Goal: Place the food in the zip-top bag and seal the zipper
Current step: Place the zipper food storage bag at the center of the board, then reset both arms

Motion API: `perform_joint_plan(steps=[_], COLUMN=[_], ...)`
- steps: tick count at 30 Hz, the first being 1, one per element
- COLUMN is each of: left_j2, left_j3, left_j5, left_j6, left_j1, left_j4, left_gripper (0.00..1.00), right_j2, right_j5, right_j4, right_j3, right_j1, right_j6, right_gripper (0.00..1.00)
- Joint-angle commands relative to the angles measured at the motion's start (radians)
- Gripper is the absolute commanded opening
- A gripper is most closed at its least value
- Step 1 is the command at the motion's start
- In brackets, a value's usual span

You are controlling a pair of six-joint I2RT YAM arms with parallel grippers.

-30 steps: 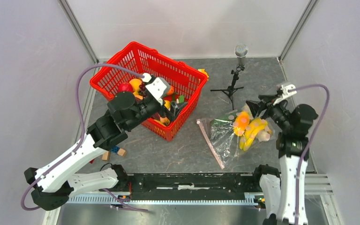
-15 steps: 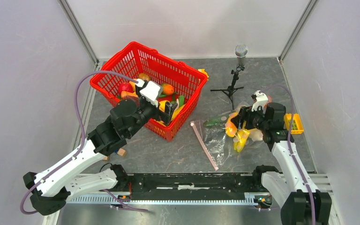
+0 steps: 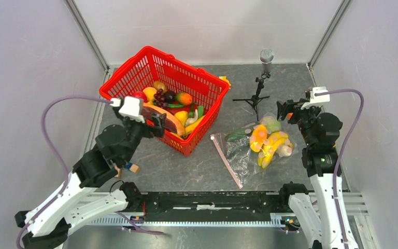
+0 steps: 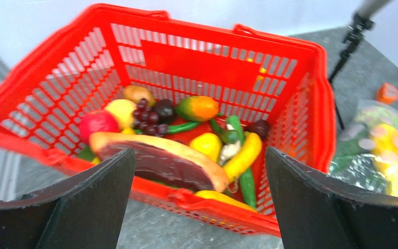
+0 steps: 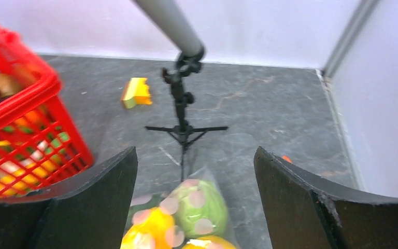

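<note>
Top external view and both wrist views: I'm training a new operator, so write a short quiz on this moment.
1. True or false: the left gripper holds a banana.
2. The zipper lies on the zip-top bag's edge: A) facing the red basket, B) facing the right wall, C) tucked underneath.
3. Is the right gripper open or shut?
Key: 1 false; 2 A; 3 open.

Carrying, on the dark grey table top (image 3: 186, 166), a red mesh basket (image 3: 186, 63) at far left and a black tripod stand (image 3: 257, 96) just right of it. Bearing the zip-top bag (image 3: 241, 150) flat at right, zipper (image 3: 226, 161) edge facing left. Holding small blocks (image 3: 129, 167) at near left.
</note>
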Motion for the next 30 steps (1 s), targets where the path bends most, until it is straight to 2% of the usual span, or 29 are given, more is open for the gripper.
perform_joint_plan(steps=[1, 5, 9, 19, 21, 30], left_j2=[-0.029, -0.020, 0.032, 0.183, 0.192, 0.092], left_j3=[0.030, 0.030, 0.039, 0.067, 0.066, 0.059], left_j5=[-0.161, -0.132, 0.031, 0.352, 0.326, 0.195], left_j6=[-0.006, -0.023, -0.044, -0.165, -0.220, -0.336], left_j1=[0.028, 0.104, 0.275, 0.685, 0.724, 0.726], left_j4=[-0.076, -0.114, -0.142, -0.140, -0.147, -0.171], left_gripper=[1.00, 1.00, 1.00, 1.00, 1.00, 1.00], right_j2=[0.056, 0.045, 0.026, 0.013, 0.006, -0.031], right_j5=[0.208, 0.147, 0.089, 0.155, 0.163, 0.165], right_j4=[0.003, 0.074, 0.130, 0.072, 0.060, 0.038], right_j3=[0.027, -0.059, -0.115, -0.099, -0.096, -0.113], right_j1=[0.003, 0.002, 0.003, 0.003, 0.002, 0.003], right_j6=[0.008, 0.093, 0.135, 0.070, 0.060, 0.051], right_gripper=[0.87, 0.88, 0.88, 0.88, 0.88, 0.88])
